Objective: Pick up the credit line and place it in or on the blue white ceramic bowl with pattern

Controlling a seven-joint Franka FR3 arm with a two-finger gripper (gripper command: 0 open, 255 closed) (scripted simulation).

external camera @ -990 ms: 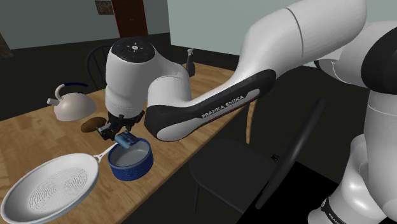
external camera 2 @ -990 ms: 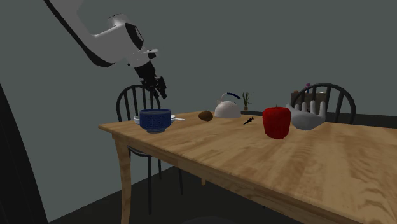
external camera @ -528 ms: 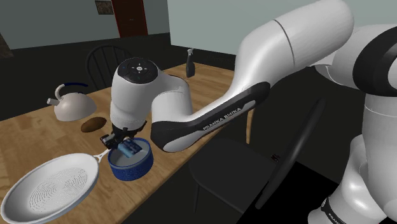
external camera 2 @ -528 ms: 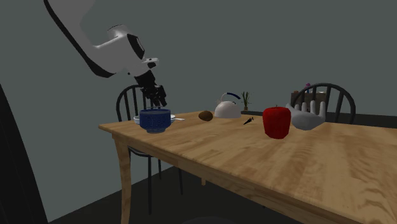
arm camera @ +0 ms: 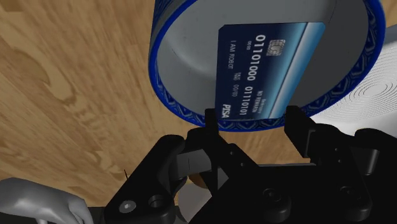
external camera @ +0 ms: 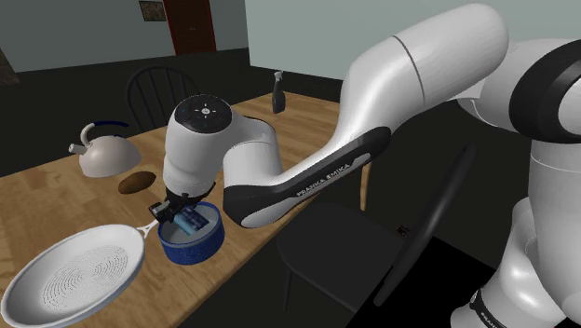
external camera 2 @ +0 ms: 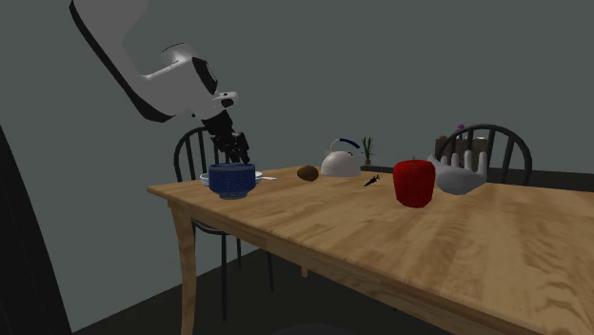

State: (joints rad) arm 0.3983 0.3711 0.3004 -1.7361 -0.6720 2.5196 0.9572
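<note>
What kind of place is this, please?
Probably a dining room or kitchen in a house: a wooden table, spindle-back chairs beside it, and a kettle standing on it.

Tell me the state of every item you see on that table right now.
gripper: shut on credit card
credit card: tilted, in mouth of bowl
bowl: upright
kettle: upright
pan: right way up
red pepper: upright

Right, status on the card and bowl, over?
Gripper low over blue bowl. Credit card tilted inside bowl, near end over rim. White pan beside bowl, not blocking.
</note>
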